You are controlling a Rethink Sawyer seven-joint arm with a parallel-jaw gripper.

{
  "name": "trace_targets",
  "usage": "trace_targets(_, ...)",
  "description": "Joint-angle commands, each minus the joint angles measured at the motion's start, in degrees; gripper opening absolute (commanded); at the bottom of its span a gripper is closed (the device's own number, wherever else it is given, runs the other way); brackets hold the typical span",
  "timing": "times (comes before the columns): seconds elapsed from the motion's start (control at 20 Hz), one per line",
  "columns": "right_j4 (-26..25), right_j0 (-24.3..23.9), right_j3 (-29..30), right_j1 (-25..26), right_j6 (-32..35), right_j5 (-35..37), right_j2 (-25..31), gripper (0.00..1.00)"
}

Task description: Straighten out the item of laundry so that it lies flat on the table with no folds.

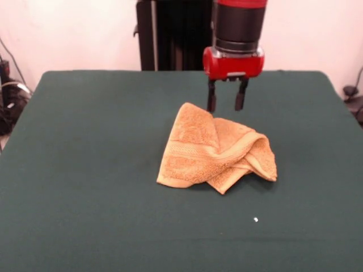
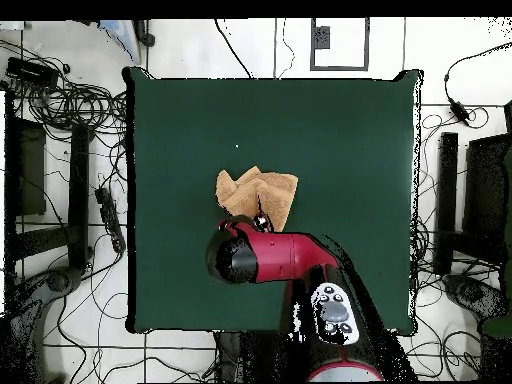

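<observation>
Towel [image 1: 218, 150], crumpled, folded over itself on counter [image 1: 85, 170]: unfolding not begun.
Claw [image 1: 227, 106] open, empty, above towel's far edge; next: descend, pinch it.

A tiny white speck [image 1: 256, 219] lay well out in front of the gripper [image 1: 226, 105], off to one side. Behind the gripper stood a plain pale wall [image 1: 68, 34]. From above, tangled black cables [image 2: 70, 100] sprawled over the white tiled floor [image 2: 460, 120], well away to one side of the gripper, with a long black power strip [image 2: 108, 218] among them. A dark rectangular frame [image 2: 340, 45] sat far beyond it.
</observation>
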Motion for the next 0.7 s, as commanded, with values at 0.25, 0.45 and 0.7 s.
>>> trace_targets(0.25,2.96,-0.94,-14.82,5.71,2.87,11.65,7.25,1.0)
trace_targets(0.45,2.89,-0.9,-17.42,6.83,3.18,12.57,7.33,1.0)
trace_targets(0.7,2.49,-1.39,-19.82,8.83,2.96,13.15,7.65,1.0)
